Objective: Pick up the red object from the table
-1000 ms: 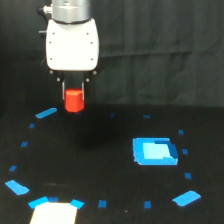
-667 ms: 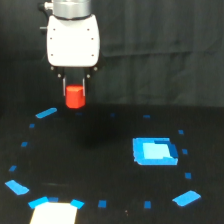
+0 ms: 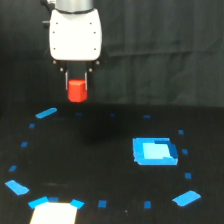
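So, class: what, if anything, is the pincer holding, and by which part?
The small red-orange block, gripped at its upper sides by the pincer, clear of the black table.

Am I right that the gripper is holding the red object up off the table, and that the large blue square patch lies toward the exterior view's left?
Not quite. The gripper does hold the red object up off the table, but the exterior view shows the large blue square patch toward that view's right, not its left.

Small red object (image 3: pixel 77 91) hangs upright, clear above the black table (image 3: pixel 100 165).
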